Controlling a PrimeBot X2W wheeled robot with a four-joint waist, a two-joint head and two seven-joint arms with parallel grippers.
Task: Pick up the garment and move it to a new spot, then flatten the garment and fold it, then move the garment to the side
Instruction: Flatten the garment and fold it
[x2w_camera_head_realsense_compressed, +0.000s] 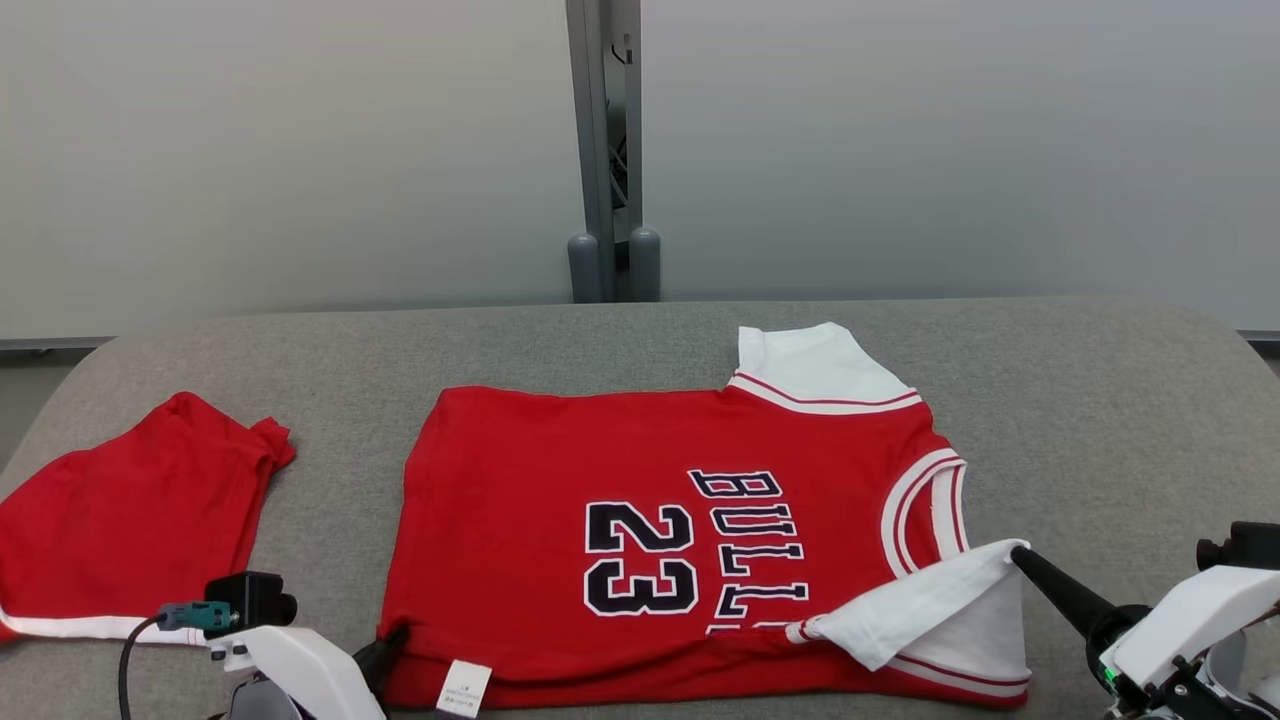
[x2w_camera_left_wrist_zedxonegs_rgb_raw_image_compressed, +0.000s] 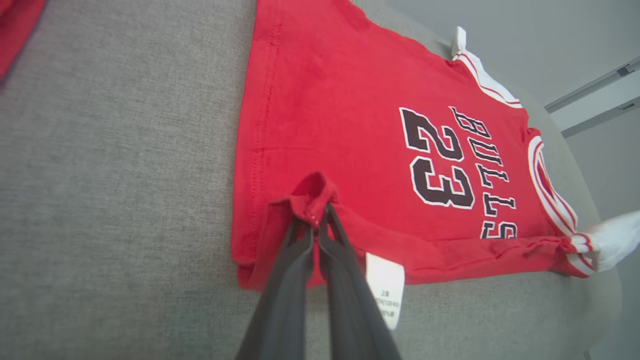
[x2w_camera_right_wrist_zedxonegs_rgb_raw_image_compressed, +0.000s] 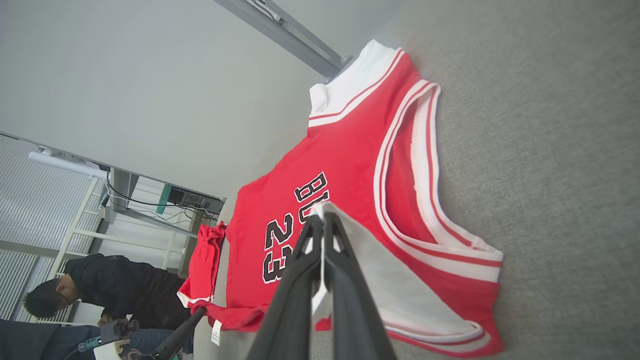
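I see the red jersey (x2w_camera_head_realsense_compressed: 640, 470) spread print-up across the middle of the grey padded surface (x2w_camera_head_realsense_compressed: 1100, 400), collar toward my right. My left gripper (x2w_camera_left_wrist_zedxonegs_rgb_raw_image_compressed: 316, 220) is clenched on a bunched bit of the near hem corner, just beside the white care label (x2w_camera_left_wrist_zedxonegs_rgb_raw_image_compressed: 385, 285); the pinched cloth stands up in a small fold. My right gripper (x2w_camera_head_realsense_compressed: 1018, 552) is clamped on the near white sleeve (x2w_camera_head_realsense_compressed: 930, 600), which is drawn inward over the red body. A second red garment (x2w_camera_head_realsense_compressed: 130, 520) lies apart on my left. A person (x2w_camera_right_wrist_zedxonegs_rgb_raw_image_compressed: 115, 285) leans over in the background of the right wrist view.
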